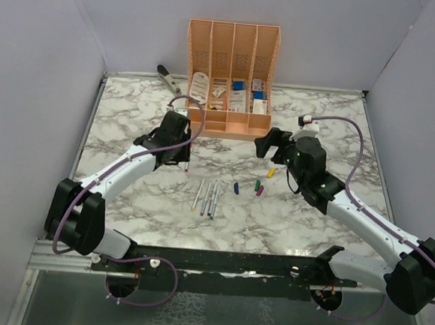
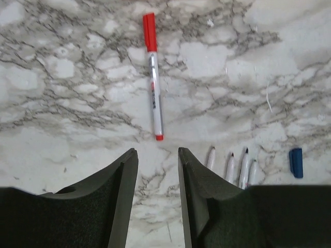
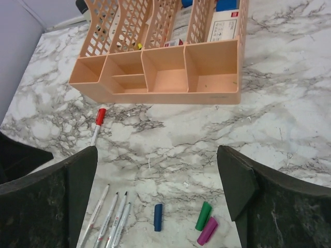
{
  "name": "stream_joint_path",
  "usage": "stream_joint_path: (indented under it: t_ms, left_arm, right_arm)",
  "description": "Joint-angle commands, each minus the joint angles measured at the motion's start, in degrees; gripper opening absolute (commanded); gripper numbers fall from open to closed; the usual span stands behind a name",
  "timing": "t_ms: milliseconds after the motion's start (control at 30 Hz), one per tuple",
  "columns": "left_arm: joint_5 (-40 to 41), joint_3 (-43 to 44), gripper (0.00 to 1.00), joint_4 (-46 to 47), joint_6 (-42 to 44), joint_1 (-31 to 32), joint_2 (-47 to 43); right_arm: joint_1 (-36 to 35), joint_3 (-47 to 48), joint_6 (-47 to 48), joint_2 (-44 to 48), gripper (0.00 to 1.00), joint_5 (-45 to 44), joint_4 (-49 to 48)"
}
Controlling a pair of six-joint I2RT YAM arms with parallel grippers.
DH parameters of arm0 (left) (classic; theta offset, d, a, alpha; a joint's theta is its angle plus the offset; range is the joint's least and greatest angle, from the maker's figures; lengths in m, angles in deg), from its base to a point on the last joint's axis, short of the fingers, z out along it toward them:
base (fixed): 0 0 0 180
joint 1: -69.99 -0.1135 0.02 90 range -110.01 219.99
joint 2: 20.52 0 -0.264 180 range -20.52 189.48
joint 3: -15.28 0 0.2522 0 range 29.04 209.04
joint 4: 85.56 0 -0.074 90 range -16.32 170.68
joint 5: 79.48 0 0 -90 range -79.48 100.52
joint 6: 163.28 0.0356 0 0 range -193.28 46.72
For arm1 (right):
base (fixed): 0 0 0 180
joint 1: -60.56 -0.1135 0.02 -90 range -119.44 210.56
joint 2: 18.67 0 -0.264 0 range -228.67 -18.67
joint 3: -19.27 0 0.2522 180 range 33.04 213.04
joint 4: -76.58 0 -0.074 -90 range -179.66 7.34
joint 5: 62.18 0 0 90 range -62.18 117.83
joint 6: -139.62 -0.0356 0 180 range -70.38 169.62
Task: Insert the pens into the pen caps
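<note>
A pen with the red cap on it (image 2: 154, 77) lies on the marble just beyond my left gripper (image 2: 158, 151), which is open and empty above the table. Several uncapped pale pens (image 1: 207, 197) lie side by side in the middle; they also show in the left wrist view (image 2: 232, 166) and the right wrist view (image 3: 109, 216). The blue cap (image 3: 158, 217), green cap (image 3: 204, 215) and magenta cap (image 3: 208, 231) lie loose to their right. A yellow cap (image 1: 271, 171) lies near my right gripper (image 3: 158, 155), which is wide open and empty above the caps.
A peach desk organizer (image 1: 226, 125) with small items stands at the back centre; it also shows in the right wrist view (image 3: 207, 95). A grey stapler (image 1: 166, 77) lies at the back left. Walls close in the table on three sides.
</note>
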State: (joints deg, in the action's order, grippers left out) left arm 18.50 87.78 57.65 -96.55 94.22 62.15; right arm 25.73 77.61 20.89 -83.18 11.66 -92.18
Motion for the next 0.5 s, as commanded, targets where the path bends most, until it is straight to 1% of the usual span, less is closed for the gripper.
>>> stream_joint_path:
  t_ms: [0,100,267,467]
  left_arm:
    - [-2.33,-3.70,0.39,-3.42,-2.63,3.81,-4.67]
    - [-2.76,-4.73,0.38,-5.10,-3.67,6.94,-5.57]
    - [-2.93,-5.74,0.38,-6.88,-5.47,11.65,-5.22]
    - [-4.27,-7.11,0.38,-7.89,-6.74,13.39,-3.89]
  right_arm:
    - [0.89,-1.36,-3.47,-0.68,0.99,-2.42,-0.27]
    - [1.66,-0.60,-3.80,-2.35,0.99,-1.85,1.01]
    - [1.92,-0.38,-4.82,-3.87,0.95,-5.48,2.08]
    - [1.98,-3.12,-6.66,-1.94,0.92,-11.73,0.93]
